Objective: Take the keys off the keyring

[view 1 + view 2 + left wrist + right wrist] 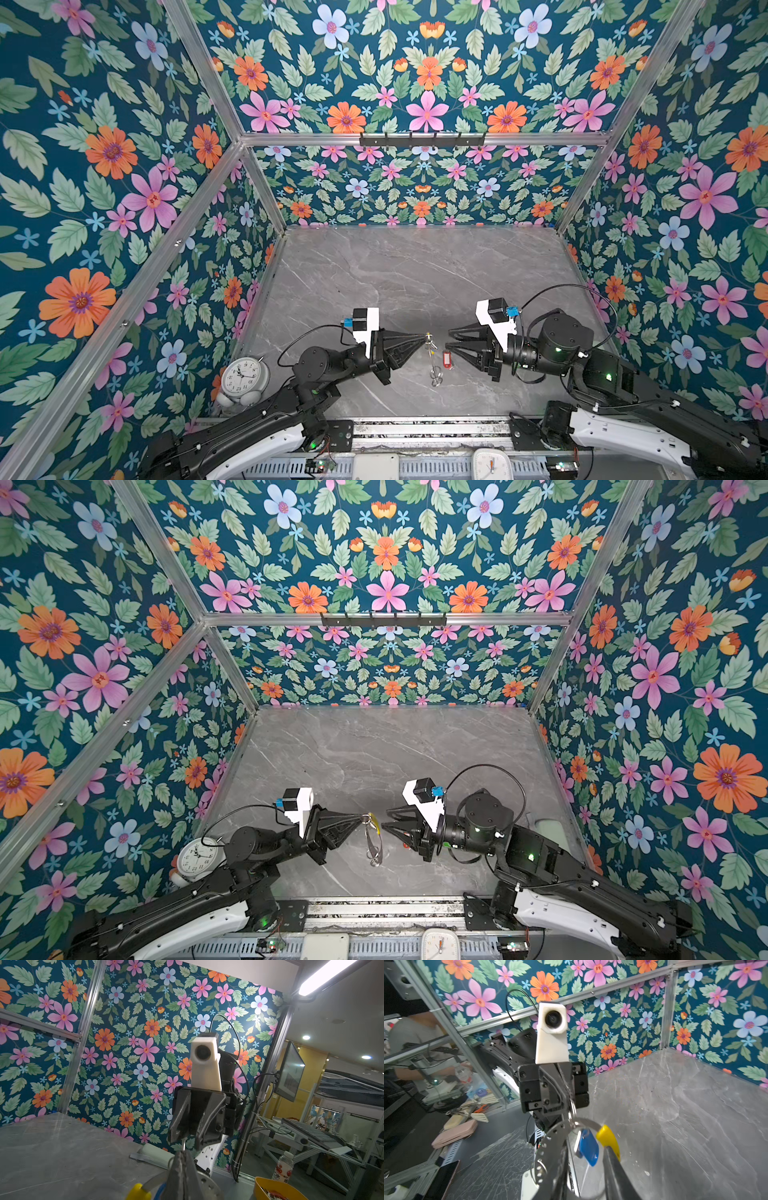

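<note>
The grey marble tabletop (415,270) is seen in both top views, walled in by flowered panels. A white alarm clock (244,375) is stood at its near left corner. Toward the middle of the near edge the two arms are pointed tip to tip.

The left end effector (424,336) is seen with its jaws pressed together on the top of the keyring (433,365), close to the yellow sleeve (609,1140). The hoop is held up off the tabletop and hangs edge-on below the tips. The right end effector (448,339) is placed just right of the hoop, its jaws apart. In the right wrist view the yellow sleeve is seen against one finger, though contact cannot be confirmed.

The blue tag (588,1148) is hung on the keyring with a silver key (578,1147) beside it, and both are seen between the spread fingers in the right wrist view. The red tag (447,359) is laid flat on the tabletop, off the keyring — just on the near side of the right end effector's tips. Its key cannot be made out.
</note>
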{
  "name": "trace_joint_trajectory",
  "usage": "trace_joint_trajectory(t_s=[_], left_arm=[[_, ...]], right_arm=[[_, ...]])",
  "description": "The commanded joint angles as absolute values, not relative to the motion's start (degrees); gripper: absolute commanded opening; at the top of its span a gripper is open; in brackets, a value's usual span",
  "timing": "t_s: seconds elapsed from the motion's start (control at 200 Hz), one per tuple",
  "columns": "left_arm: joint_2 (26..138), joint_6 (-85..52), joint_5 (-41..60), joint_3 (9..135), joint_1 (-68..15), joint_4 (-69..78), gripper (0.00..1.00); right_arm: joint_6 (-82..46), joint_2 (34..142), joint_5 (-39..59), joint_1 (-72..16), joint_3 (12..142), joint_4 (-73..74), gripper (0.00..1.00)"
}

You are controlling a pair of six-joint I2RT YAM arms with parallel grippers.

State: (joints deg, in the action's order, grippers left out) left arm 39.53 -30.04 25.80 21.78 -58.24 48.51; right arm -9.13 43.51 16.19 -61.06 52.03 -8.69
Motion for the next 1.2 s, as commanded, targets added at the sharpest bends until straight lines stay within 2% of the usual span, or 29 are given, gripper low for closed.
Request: trace_joint_trajectory(t_s=[0.0, 0.195, 0.405, 0.615, 0.7, 0.795, 0.85, 0.885, 0.985, 1.095, 1.195], left_arm=[[40.14, -31.45, 27.98, 22.24, -58.27, 52.68, 0.0], [40.71, -32.06, 28.38, 22.12, -58.27, 53.57, 0.0], [41.17, -32.42, 28.58, 21.89, -58.23, 54.57, 0.0], [41.57, -32.71, 29.09, 21.82, -58.27, 55.37, 0.0], [41.66, -32.7, 29.35, 21.85, -58.27, 55.38, 0.0], [41.84, -32.69, 29.22, 21.87, -58.24, 55.37, 0.0], [41.84, -32.7, 28.98, 21.76, -58.21, 55.37, 0.0], [41.84, -32.7, 28.83, 21.63, -58.23, 55.37, 0.0], [41.75, -32.72, 28.61, 21.53, -58.25, 55.52, 0.0], [41.66, -32.78, 28.56, 21.5, -58.27, 55.65, 0.0], [41.7, -32.78, 28.33, 21.4, -58.22, 55.68, 0.0]], right_arm=[[-9.76, 44.91, 22.81, -60.99, 53.41, -5.38, 0.34], [-10.09, 47.49, 26.02, -61.04, 54.78, -5.52, 0.35], [-10.98, 48.42, 25.36, -60.91, 54.23, -4.79, 0.22], [-11.77, 49.31, 24.79, -60.23, 53.95, -4.43, 0.2], [-12.03, 49.56, 25.04, -59.86, 53.83, -4.29, 0.25], [-12.37, 49.87, 24.59, -59.77, 53.7, -4.13, 0.4], [-12.39, 49.92, 24.67, -59.64, 53.5, -3.87, 0.41], [-12.44, 49.92, 24.82, -59.63, 53.44, -3.78, 0.39], [-12.55, 50.14, 25.23, -59.66, 53.47, -3.84, 0.24], [-12.83, 50.14, 24.81, -59.54, 53.1, -3.25, 0.27], [-13.18, 49.71, 24.82, -59.49, 52.65, -2.68, 0.23]])
